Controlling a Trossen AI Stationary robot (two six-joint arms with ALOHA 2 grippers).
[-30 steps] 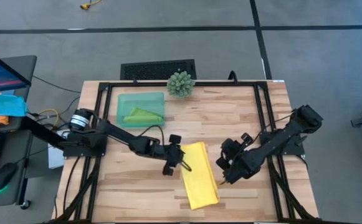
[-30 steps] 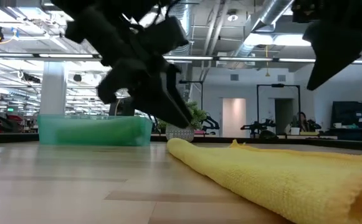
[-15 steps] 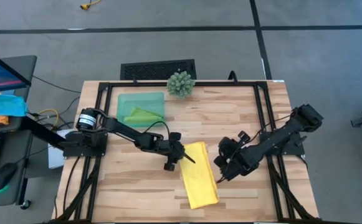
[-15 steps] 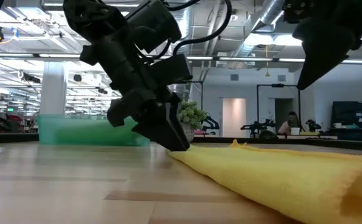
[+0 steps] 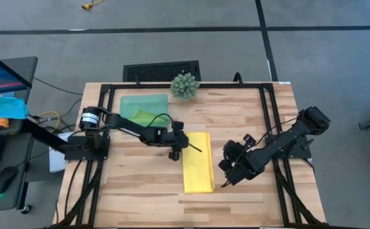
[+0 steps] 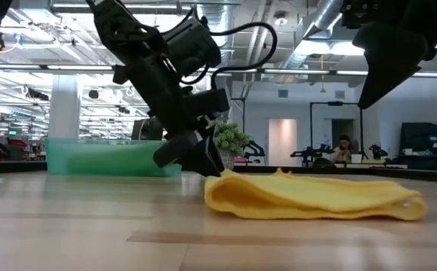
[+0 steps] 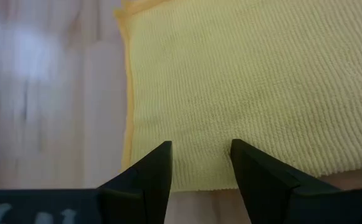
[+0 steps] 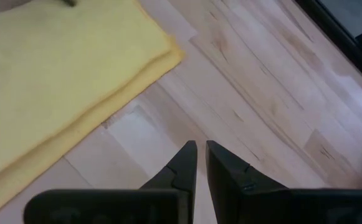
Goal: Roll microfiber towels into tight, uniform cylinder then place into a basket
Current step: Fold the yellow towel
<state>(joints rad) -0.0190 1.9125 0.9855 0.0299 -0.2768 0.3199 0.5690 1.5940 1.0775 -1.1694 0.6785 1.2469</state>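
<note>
While my left pincer [image 5: 191,148] is touching down with its fingers [image 7: 152,171] parted on the left long edge of the yellow towel [image 5: 197,170], near its far corner, nothing is caught between them; the cloth is lying folded into a long strip that is running away from that pincer toward the table's [image 5: 248,121] near edge. My right pincer [image 5: 223,182] is hanging just off the strip's right long edge, fingers drawn almost together and gripping nothing, with bare wood under them.

From table height, my left arm is hiding part of the basket [image 5: 128,104], which is sitting well behind that pincer, toward the far left corner. Its translucent wall is blurring the green towel [image 5: 145,118] lying inside, so I am not making out whether that one is rolled tight or only bunched. My right fingertips are showing at the upper right of that level view.

No label or writing is showing on the cloths or the basket.

Open boards are stretching on both sides of the yellow strip, and a spiky green ball plant [image 5: 185,85] is standing at the far edge beyond my left pincer.
</note>
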